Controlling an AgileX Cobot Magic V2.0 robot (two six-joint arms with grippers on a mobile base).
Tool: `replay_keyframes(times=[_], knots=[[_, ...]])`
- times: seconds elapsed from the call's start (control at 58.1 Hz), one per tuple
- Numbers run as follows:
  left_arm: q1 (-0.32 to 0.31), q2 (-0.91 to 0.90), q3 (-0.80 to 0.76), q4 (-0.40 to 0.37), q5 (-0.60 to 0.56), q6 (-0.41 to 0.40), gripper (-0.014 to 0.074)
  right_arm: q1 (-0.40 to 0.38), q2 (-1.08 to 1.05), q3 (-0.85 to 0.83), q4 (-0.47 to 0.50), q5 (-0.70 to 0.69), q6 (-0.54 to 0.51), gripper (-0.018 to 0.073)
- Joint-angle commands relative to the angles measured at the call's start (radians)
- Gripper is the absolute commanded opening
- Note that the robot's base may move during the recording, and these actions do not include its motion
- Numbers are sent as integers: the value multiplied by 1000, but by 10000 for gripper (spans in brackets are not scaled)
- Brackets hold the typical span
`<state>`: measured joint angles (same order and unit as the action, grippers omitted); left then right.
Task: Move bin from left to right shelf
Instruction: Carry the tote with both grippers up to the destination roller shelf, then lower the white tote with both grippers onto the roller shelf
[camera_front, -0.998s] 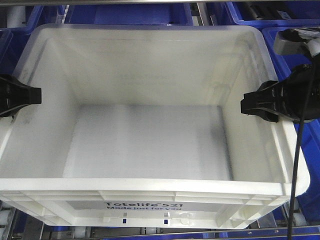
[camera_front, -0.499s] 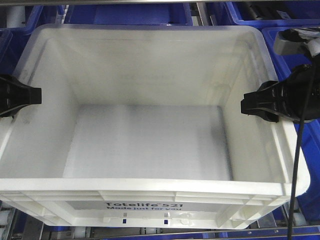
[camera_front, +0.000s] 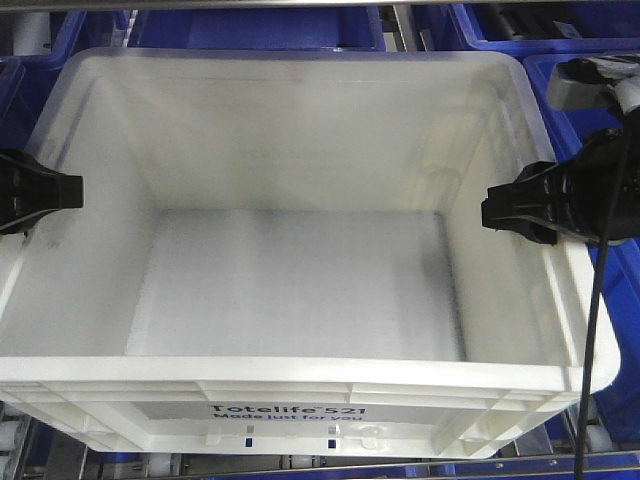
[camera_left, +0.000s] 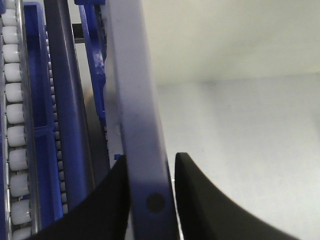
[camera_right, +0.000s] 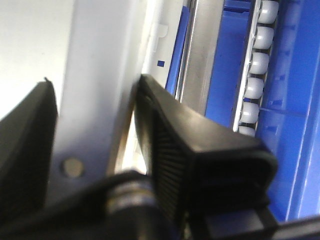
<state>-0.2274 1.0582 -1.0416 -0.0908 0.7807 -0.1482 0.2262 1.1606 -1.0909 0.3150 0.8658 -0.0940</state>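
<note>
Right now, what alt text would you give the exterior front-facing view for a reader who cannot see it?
A large white translucent bin, empty and printed "Totelife 521", fills the view, with the left gripper on its left rim and the right gripper on its right rim. Dark blue bins sit behind and beside it.

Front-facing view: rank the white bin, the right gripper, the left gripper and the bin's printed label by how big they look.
1. bin, filling most of the frame.
2. right gripper.
3. left gripper and printed label look about alike; the left gripper is cut by the frame edge, so I won't rank them.
</note>
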Motion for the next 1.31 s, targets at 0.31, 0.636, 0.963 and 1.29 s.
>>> replay_keyframes(times=[0.31, 0.636, 0.963, 1.29], knots=[[-3, -29, -40, 33, -121, 39, -6, -7, -35, -39, 9, -91, -47, -4], [-3, -29, -40, 32, -138, 38, -6, -7, -35, -39, 6, -94, -47, -4], [-3, 0, -36, 32, -124, 30, -6, -7, -10, -39, 5, -170, -71, -4], [-3, 42, -36, 32, -143, 30, -6, -7, 53, -39, 5, -226, -138, -4]])
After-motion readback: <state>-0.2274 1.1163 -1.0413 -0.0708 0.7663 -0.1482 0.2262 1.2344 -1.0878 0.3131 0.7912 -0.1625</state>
